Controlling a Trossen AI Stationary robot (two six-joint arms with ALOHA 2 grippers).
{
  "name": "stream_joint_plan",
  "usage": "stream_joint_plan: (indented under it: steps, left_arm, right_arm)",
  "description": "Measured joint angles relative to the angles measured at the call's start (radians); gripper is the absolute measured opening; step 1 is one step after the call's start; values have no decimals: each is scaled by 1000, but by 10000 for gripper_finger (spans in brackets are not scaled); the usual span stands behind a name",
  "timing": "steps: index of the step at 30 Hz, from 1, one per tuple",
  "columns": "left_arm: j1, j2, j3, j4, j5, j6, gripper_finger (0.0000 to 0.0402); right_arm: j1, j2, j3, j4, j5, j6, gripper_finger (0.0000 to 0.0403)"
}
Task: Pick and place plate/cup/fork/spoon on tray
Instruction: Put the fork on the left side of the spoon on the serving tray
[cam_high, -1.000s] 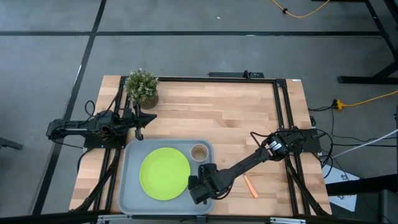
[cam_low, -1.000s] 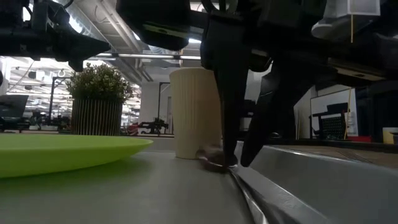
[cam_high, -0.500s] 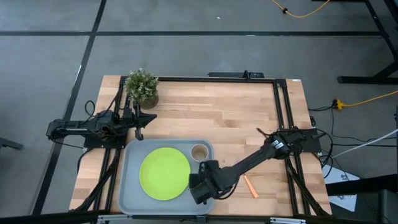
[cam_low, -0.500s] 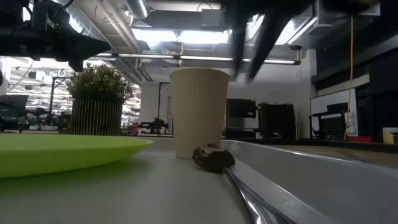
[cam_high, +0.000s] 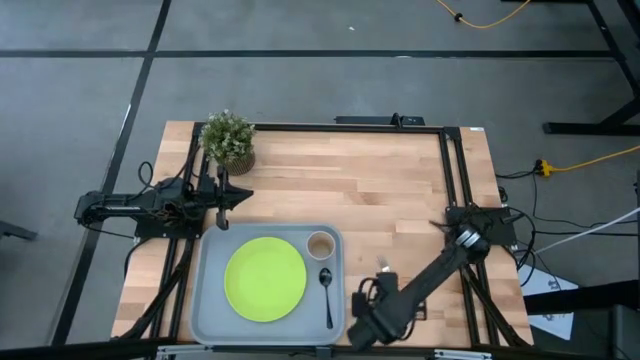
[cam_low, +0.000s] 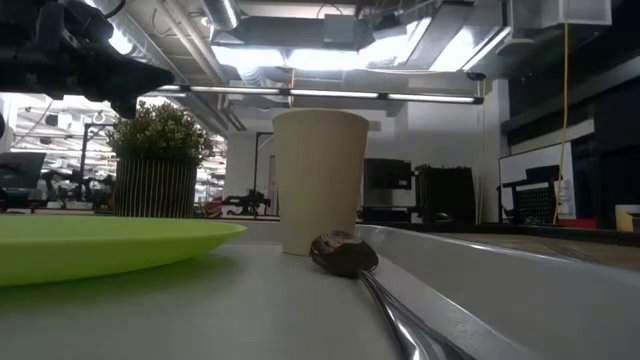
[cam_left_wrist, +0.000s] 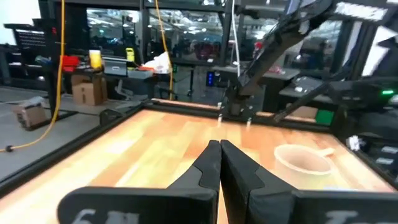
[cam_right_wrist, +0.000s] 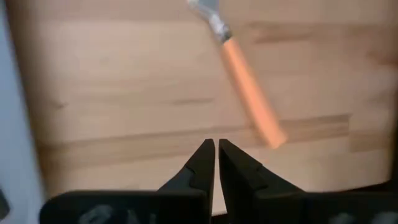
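The lime-green plate (cam_high: 265, 278) lies flat in the grey-blue tray (cam_high: 212, 310). The tan cup (cam_high: 320, 244) stands upright in the tray's far right corner. The dark spoon (cam_high: 326, 290) lies on the tray floor beside the right rim, its bowl (cam_low: 345, 252) toward the cup. The orange-handled fork (cam_right_wrist: 249, 93) lies on the wood right of the tray; my right arm hides its handle in the high view. My right gripper (cam_high: 372, 305) is shut and empty above the wood near the fork, its fingers (cam_right_wrist: 216, 155) pointing down. My left gripper (cam_high: 222, 200) is shut and empty at the table's left.
A potted green plant (cam_high: 228, 140) stands at the far left of the table, close to my left gripper. Bare wood lies right of the tray and behind it. The tray's raised right rim (cam_right_wrist: 9, 124) is just left of my right gripper.
My right gripper has left the spoon lying on the tray beside the cup. It has risen clear and gone toward the table's right and near edge, off the tray, and now stands over the wood by the fork. The spoon has stayed where it was set down.
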Motion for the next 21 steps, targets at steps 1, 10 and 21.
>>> stream_joint_plan:
  steps: [1,10,21]
  left_arm:
    - [0,0,0,4,3,-8,0]
    - [0,0,0,3,-9,-33,0]
    - [0,0,0,3,-20,-28,0]
  right_arm:
    - [-3,-36,-41,-2,4,0,27]
    - [-3,-363,-503,47,63,-2,27]
    - [-4,-450,-747,211,-20,-174,27]
